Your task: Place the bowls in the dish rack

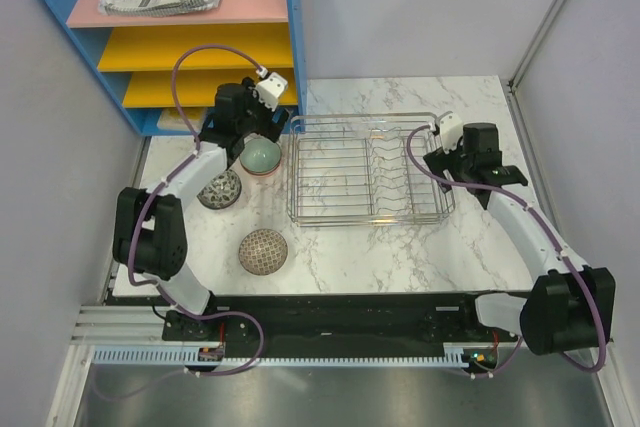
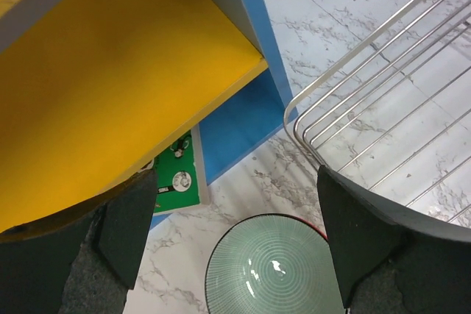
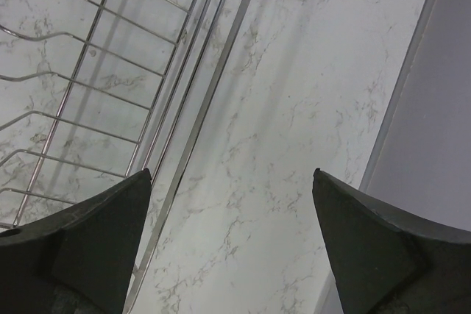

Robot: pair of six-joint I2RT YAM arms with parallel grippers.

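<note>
A pale green bowl (image 1: pixel 261 155) stands upright just left of the chrome dish rack (image 1: pixel 370 169), and a red rim (image 2: pixel 318 230) of something beneath it peeks out. My left gripper (image 1: pixel 258 133) hangs open above it; in the left wrist view the green bowl (image 2: pixel 272 270) lies between and below the two dark fingers (image 2: pixel 129 233), untouched. A dark patterned bowl (image 1: pixel 220 189) and a beige mesh bowl (image 1: pixel 263 251) rest upright nearer the front. The rack holds no bowls. My right gripper (image 1: pixel 447 150) is open at the rack's right end, over bare marble (image 3: pixel 280 108).
A blue shelf unit (image 1: pixel 180 37) with yellow trays stands at the back left, close behind my left wrist; its yellow shelf (image 2: pixel 110 79) fills the left wrist view. A green illustrated book (image 2: pixel 176 174) sits under it. A grey wall (image 3: pixel 441 108) borders the table's right side.
</note>
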